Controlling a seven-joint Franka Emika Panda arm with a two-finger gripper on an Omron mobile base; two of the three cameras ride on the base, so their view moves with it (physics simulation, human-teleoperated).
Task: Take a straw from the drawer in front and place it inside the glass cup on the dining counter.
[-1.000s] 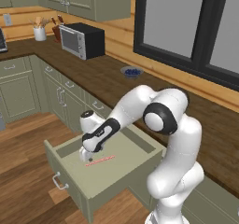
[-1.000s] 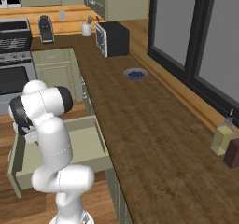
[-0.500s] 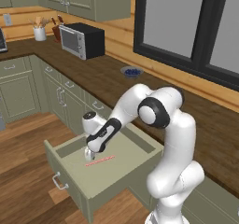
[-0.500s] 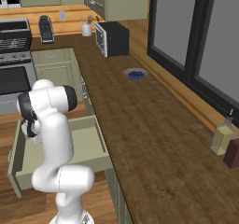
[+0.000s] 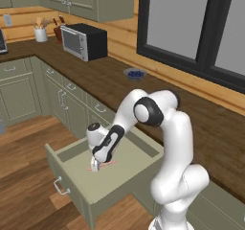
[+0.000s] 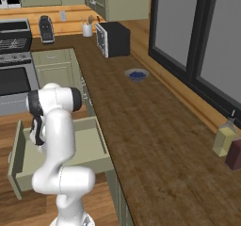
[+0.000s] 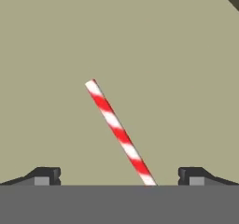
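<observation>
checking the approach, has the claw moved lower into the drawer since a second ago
Yes. The claw has dropped toward the drawer floor, now open just over the straw.

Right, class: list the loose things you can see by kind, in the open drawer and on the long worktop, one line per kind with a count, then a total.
Striped straw, in the drawer: 1
Microwave: 1
Bowl of blue berries: 1
Utensil pot: 1
Bottles at the worktop's far right: 2
Knife block: 1
Total: 7

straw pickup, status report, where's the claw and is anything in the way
Claw open, down inside the drawer. Straw flat on the drawer floor between the fingertips, not gripped. Nothing in the way.
</observation>
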